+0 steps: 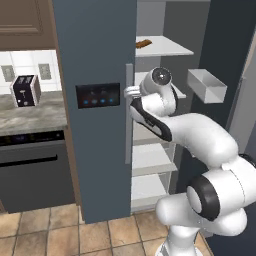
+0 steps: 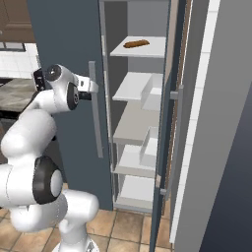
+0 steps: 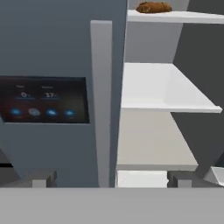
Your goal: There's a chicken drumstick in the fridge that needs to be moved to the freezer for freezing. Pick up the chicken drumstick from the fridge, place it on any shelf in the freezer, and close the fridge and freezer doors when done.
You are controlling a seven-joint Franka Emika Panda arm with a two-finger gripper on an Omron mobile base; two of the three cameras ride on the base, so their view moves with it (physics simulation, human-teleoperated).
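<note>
The gripper (image 3: 109, 179) is spread wide and empty, its tips straddling the grey bar handle (image 3: 101, 100) of the freezer door (image 1: 95, 55), which is shut. To the right, the fridge (image 2: 142, 118) stands open. The brown food (image 3: 153, 7) on its top shelf (image 2: 140, 49) may be the chicken drumstick; I cannot tell. It is probably light, firm and slippery: pinch it across the middle.

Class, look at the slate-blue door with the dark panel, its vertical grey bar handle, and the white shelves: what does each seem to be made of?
Slate-blue door with the dark panel: probably painted metal, flat matte colour, no shine. Vertical grey bar handle: looks like brushed metal or grey plastic; even, dull surface leaves it open. White shelves: seemingly plastic, smooth opaque slabs with soft shading.
</note>
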